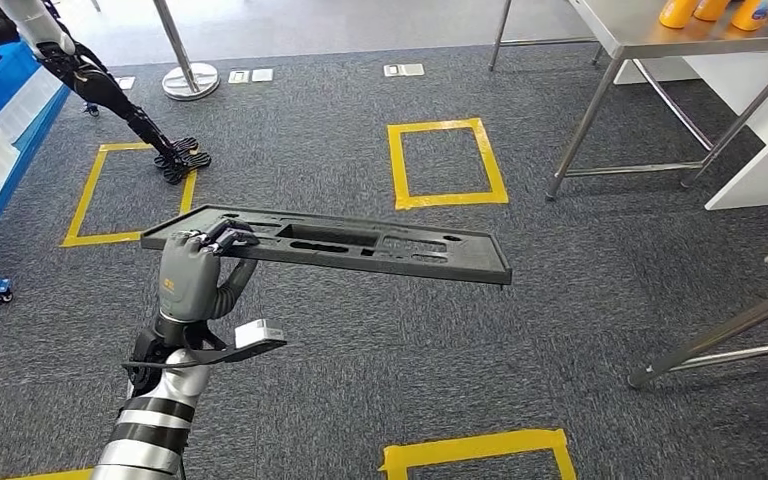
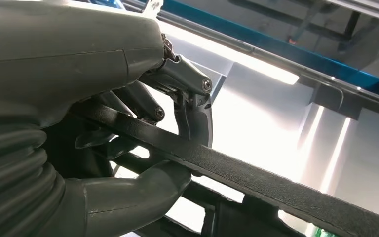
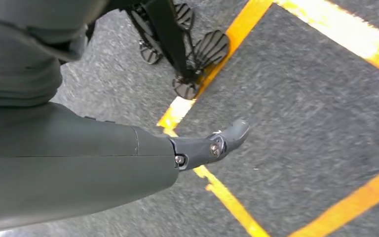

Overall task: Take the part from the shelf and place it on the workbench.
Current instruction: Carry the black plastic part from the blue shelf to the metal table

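L hand [image 1: 195, 275] covered the near-left end of the part [image 1: 360, 248]; its fingertips were lost over the top face. In the L wrist view the part [image 2: 256, 177] ran off the edge, far end unseen. R hand [image 3: 69, 153] was out of the head view, but the R wrist view showed it empty. Bottles [image 1: 705, 10] on the steel table [image 1: 650, 35] were cropped at the top.

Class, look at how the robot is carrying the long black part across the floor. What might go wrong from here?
1. The left hand grips the black part at one end only, so the long free end may sag or twist out of the fingers.
2. That free end juts toward the steel table, so it may strike a leg during a turn.
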Robot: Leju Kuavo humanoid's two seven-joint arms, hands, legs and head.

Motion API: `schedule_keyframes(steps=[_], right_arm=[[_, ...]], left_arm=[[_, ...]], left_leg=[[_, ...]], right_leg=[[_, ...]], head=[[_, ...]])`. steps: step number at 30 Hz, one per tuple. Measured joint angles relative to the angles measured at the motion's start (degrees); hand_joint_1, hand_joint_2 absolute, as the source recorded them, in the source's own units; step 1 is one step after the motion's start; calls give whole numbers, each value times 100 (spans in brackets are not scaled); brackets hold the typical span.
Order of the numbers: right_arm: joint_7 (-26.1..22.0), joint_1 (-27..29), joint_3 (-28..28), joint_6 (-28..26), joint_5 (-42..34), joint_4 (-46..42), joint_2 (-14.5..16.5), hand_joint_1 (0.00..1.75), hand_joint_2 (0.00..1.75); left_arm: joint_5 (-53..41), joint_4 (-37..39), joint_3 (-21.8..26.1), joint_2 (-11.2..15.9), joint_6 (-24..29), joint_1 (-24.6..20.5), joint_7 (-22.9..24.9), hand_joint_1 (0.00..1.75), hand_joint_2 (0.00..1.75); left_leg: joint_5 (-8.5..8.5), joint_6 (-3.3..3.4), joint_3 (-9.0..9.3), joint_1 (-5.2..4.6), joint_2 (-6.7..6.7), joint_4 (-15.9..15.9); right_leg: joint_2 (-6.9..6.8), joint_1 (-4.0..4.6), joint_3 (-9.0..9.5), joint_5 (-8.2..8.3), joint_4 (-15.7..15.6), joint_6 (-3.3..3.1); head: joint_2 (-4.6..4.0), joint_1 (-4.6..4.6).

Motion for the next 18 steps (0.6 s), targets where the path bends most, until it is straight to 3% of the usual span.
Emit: schedule_keyframes(steps=[2, 4, 6, 7, 8, 10, 11, 13, 15, 16, 18], right_arm=[[0, 28, -18, 0, 1, 1, 5, 0, 0], [-1, 14, -27, 2, 1, 1, 17, 0, 0], [-3, -11, -44, 8, 1, 1, 26, 0, 0], [-4, -14, -56, 11, 1, 1, 28, 0, 0], [-4, -10, -65, 14, 1, 1, 27, 0, 0], [-5, -5, -74, 16, 1, -1, 24, 0, 0], [-5, -11, -75, 16, 2, -1, 28, 0, 0], [-9, -23, -80, 17, 4, -3, 38, 0, 0], [-11, -22, -90, 17, 4, -4, 43, 0, 0], [-11, -16, -96, 17, 2, -4, 45, 0, 0], [-11, -11, -106, 17, 0, -4, 44, 0, 0]], left_arm=[[-5, -1, 9, -24, 1, -6, -1, 175, 175], [4, 1, 20, -37, 2, -9, -1, 175, 175], [19, 21, 33, -33, 1, -7, 0, 175, 175], [23, 37, 37, -32, 1, -4, 0, 175, 175], [30, 54, 39, -32, 0, -1, 0, 175, 175], [53, 79, 43, -32, 0, 1, 0, 175, 175], [72, 86, 47, -31, 0, 2, 0, 175, 175], [130, 103, 53, -27, 0, -1, 0, 175, 175], [191, 127, 54, -24, 0, -5, 0, 175, 175], [210, 138, 53, -24, 0, -8, 1, 175, 175], [232, 155, 52, -19, 0, -10, 1, 175, 175]], left_leg=[[45, 53, 49, 8, 128, -91], [68, 87, 80, 0, 275, -145], [61, 100, 76, -11, 445, -146], [55, 98, 74, -12, 528, -145], [47, 91, 73, -10, 603, -143], [21, 53, 82, -10, 728, -129], [-3, 19, 84, -27, 784, -113], [-49, -47, 106, -66, 892, -89], [-84, -101, 143, -63, 1003, -91], [-124, -129, 150, -40, 967, -62], [-366, -170, 21, 2, 706, 279]], right_leg=[[-234, 15, -105, -74, 141, 31], [-593, 32, -388, -315, 665, 9], [-708, 21, -734, -548, 1339, 20], [-729, 10, -810, -574, 1490, 57], [-756, -5, -766, -518, 1414, 115], [-943, -39, -375, -268, 704, 236], [-1077, -37, -168, -155, 346, 262], [-1201, -17, 34, -56, 4, 209], [-1064, -1, 30, -44, 7, 111], [-995, -14, 32, -41, 5, 77], [-865, -46, 52, -35, -5, -5]], head=[[0, 15], [0, 34], [0, 43], [0, 44], [0, 46], [0, 48], [0, 51], [0, 28], [0, 1], [0, -3], [0, -18]])
